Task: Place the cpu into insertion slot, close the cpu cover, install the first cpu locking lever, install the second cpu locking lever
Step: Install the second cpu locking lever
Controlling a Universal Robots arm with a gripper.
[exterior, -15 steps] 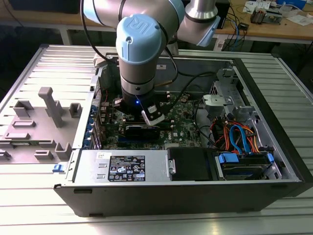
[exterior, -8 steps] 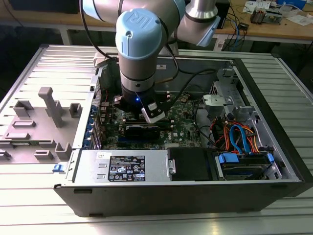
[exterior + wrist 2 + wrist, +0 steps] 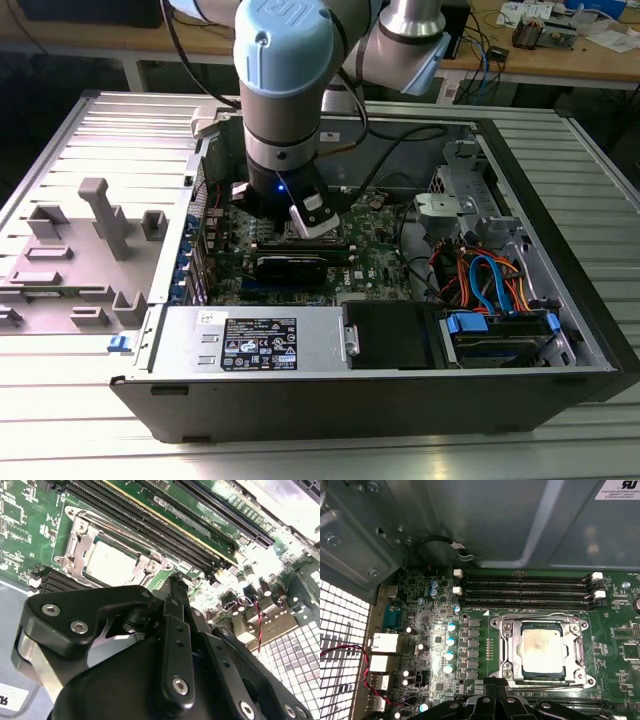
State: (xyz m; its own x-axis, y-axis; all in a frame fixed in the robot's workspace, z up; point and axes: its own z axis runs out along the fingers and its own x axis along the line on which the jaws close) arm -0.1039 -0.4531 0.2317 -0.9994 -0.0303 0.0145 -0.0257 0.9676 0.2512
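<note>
Green motherboard (image 3: 435,630) — first wrist view shows cpu (image 3: 542,652) seated under cpu cover (image 3: 512,652).

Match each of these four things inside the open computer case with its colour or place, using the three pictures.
Things:
1. cpu
2. cpu cover
3. memory slots
4. red and black wire pair

Descriptions:
A. long, black, lying parallel beside the socket
B. silver-grey square showing through a window
C. crosses the perforated metal grille
D. silver frame lying flat around the chip

Pairs: 1-B, 2-D, 3-A, 4-C
</note>
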